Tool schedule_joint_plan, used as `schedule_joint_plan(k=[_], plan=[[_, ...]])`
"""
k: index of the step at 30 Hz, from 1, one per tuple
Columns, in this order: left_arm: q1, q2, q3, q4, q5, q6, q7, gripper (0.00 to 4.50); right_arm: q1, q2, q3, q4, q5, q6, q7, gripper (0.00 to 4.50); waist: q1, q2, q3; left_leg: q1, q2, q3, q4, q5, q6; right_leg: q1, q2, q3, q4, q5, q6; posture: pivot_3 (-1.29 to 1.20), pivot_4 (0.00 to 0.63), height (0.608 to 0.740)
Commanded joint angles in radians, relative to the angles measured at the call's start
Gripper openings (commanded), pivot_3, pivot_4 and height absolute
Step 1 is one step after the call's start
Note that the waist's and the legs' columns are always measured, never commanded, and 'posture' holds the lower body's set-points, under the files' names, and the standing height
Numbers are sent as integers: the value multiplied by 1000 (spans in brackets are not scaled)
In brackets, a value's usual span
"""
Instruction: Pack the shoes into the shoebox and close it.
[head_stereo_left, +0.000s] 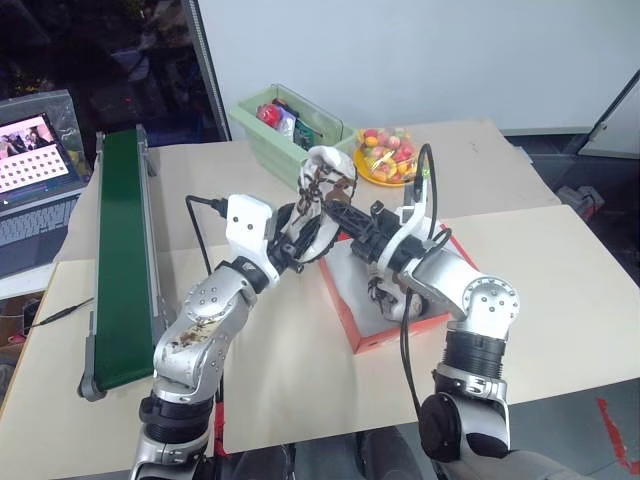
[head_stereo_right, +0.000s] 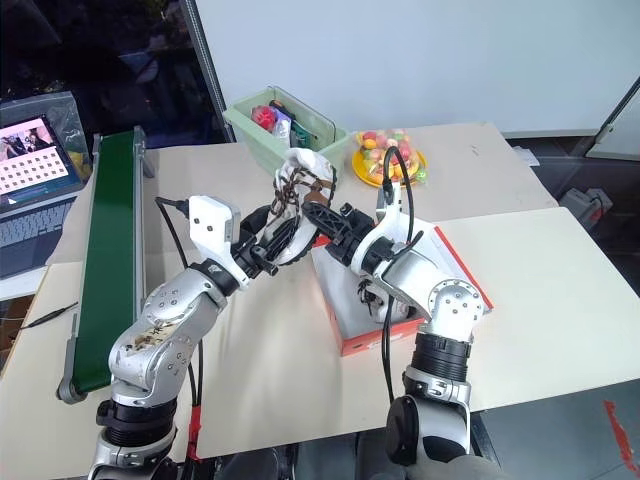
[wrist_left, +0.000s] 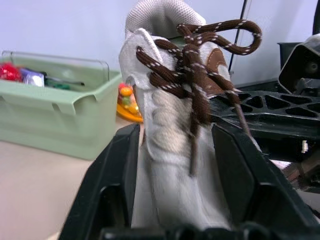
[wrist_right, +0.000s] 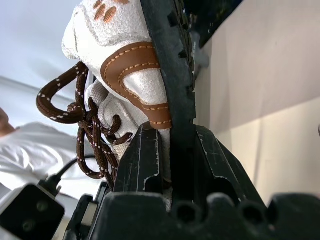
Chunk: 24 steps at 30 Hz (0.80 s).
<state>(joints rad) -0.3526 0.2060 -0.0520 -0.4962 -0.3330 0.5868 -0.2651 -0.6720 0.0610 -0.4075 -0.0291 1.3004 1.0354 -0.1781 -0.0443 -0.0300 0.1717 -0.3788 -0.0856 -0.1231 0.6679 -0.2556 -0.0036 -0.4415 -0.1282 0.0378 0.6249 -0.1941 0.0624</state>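
Second sneaker (head_stereo_left: 392, 298) in shoebox (head_stereo_left: 362, 335) mostly hidden by right arm, laptop (head_stereo_left: 30, 190) cropped

The two head views look forward and down from above the robot's arms onto the beige tabletop (head_stereo_left: 560, 300), taking in the same scene from slightly offset positions; both reach the pale green plastic bin (head_stereo_right: 262, 140) at the far edge. The left wrist camera sits very close behind an off-white sneaker with brown laces (wrist_left: 175, 130), facing the far bin. The right wrist camera looks along the same sneaker's black sole (wrist_right: 172, 65), equally close.
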Motion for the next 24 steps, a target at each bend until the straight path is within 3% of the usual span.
schedule_joint_plan(k=[1, 4, 8, 14, 19, 24], plan=[[18, 35, 62, -59, -59, 23, -34, 2300, -58, -40, -20, -21, -11, -96, -1, 505, -1, 0, 0, 0, 0, 0, 0, 0, 0, 0, 0, 0, 0, 0, 0, 0, 150, 740], [63, 120, 140, -106, -143, 70, -111, 2300, -65, -128, 16, -25, -78, -94, 27, 505, -2, 0, 0, 0, 0, 0, 0, 0, 0, 0, 0, 0, 0, 0, 0, 0, 150, 740], [128, 236, 189, -143, -222, 81, -223, 2300, -61, -352, 187, -60, -251, -26, 167, 505, -1, 1, 0, 0, 0, 5, 0, 0, 0, 0, 1, 0, 0, 0, 0, 0, 150, 740], [259, 422, 112, -165, -169, -53, -453, 2300, -151, -586, 263, -18, -209, 243, 338, 505, -1, 2, 1, 1, 7, 14, 0, -2, 3, 1, 5, 3, -2, 0, 0, 0, 150, 740], [256, 453, 53, -122, -138, -143, -536, 2300, -291, -651, 280, 140, -206, 509, 404, 505, 3, 2, 1, 2, 13, 17, 0, -2, 4, 5, 10, 3, -10, 3, -4, 0, 150, 740], [223, 433, 24, -105, -125, -159, -529, 2300, -319, -654, 331, 194, -296, 578, 446, 505, 6, 2, 1, 0, 16, 17, 0, -4, 6, 4, 14, 3, -12, 4, -5, 0, 150, 740]])
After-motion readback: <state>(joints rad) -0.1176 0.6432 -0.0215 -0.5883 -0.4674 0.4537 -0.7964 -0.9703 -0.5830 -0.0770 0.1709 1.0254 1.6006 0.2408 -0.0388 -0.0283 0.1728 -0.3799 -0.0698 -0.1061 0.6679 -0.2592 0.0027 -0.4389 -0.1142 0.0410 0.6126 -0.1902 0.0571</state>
